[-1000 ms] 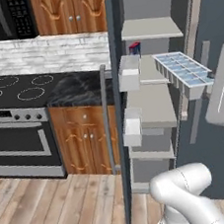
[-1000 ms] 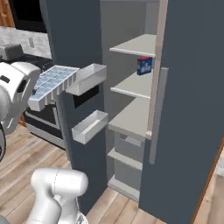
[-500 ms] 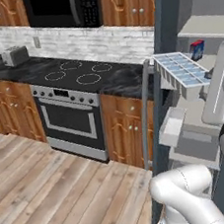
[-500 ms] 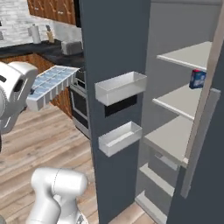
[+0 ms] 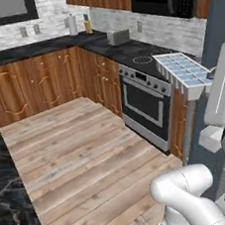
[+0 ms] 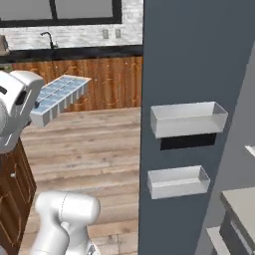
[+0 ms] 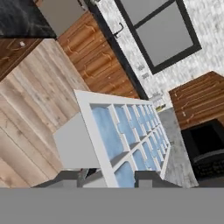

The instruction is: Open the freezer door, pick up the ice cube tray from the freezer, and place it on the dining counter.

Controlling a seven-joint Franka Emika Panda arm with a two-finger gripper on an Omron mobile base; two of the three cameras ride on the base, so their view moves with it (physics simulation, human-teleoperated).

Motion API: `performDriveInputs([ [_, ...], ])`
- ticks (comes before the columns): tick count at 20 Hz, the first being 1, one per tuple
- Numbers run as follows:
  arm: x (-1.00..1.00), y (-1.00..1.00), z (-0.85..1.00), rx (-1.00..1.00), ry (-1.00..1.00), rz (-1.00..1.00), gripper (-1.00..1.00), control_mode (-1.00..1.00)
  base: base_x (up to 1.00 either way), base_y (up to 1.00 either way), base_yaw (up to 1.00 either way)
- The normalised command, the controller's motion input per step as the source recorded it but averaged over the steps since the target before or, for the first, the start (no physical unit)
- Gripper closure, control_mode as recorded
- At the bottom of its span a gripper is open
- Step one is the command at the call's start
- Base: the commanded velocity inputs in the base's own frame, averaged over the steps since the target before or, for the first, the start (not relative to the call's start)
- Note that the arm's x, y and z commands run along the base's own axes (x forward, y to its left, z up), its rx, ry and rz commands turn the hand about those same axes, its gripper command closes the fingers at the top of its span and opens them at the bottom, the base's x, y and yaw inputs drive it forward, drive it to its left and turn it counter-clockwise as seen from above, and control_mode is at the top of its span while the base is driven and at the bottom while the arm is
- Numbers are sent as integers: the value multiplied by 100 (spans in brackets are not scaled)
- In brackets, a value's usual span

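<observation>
The ice cube tray (image 7: 127, 135), white with pale blue cells, is held level in the air by one short end. My gripper (image 7: 114, 177) is shut on that end, with a dark fingertip on either side of it. From the left base view the ice cube tray (image 5: 184, 73) hangs over the stove's edge; from the right, the ice cube tray (image 6: 60, 97) floats beside my white hand. The freezer door (image 6: 189, 55) stands open, its white inner bins (image 6: 188, 119) facing me. The freezer (image 6: 239, 199) shows a pale shelf at lower right. The dining counter (image 5: 7, 197), black marble, lies at lower left.
A steel oven range (image 5: 145, 98) and wooden base cabinets (image 5: 41, 83) line the walls. A toaster (image 5: 117, 36) sits on the black worktop. Wooden floor (image 5: 79, 153) stretches between the cabinets and the dining counter (image 7: 22, 17). A dark-framed window (image 6: 60, 10) is on the far brick wall.
The whole view has swung away from the freezer interior toward the kitchen floor and corner, so the camera has moved. The tray stays in my gripper at the same height.
</observation>
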Motion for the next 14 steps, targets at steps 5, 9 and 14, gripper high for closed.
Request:
performDriveInputs([
  [5,0,0,0,0,0,0,100,100,0,-17,95],
  [9,0,0,0,0,0,0,100,100,-5,-1,99],
  [14,0,0,0,0,0,0,100,100,-20,19,100],
])
